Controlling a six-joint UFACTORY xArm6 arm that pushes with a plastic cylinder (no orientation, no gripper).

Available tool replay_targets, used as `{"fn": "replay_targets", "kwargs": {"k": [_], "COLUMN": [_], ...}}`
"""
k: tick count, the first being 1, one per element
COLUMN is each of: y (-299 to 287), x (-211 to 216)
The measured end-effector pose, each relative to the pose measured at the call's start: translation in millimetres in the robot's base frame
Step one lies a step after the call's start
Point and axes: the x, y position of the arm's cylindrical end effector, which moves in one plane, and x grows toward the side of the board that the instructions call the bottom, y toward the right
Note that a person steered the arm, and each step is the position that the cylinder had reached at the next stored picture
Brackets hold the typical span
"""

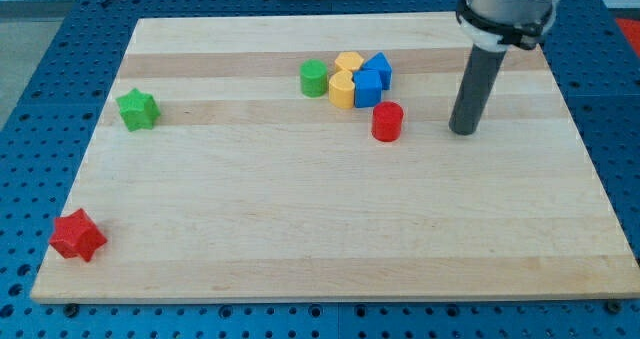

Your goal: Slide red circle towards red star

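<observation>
The red circle [387,121] stands on the wooden board right of centre, in the upper half. The red star [77,235] lies near the board's bottom left corner, far from the circle. My tip [462,131] rests on the board to the right of the red circle, a clear gap apart and not touching it.
Just up and left of the red circle is a cluster: a yellow block [342,90], a yellow hexagon [348,62], two blue blocks [368,88] [379,67] and a green circle [314,78]. A green star [137,109] lies at the left. The board [320,229] sits on a blue pegboard.
</observation>
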Motion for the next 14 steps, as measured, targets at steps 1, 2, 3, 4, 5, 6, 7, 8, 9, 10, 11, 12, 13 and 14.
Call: {"fn": "replay_targets", "kwargs": {"k": [1, 2, 3, 4, 5, 6, 7, 8, 9, 10, 11, 12, 13, 14], "y": [-32.9, -85.6, -145.5, -203.7, -198.4, -143.8, -125.8, -144.8, -183.7, -215.5, -228.9, -254.1, -275.3, -291.7], "x": [-7.8, 4.9, 33.8, 70.4, 78.0, 52.2, 18.7, -0.1, 0.5, 31.3, 71.4, 112.3, 127.4, 127.5]}}
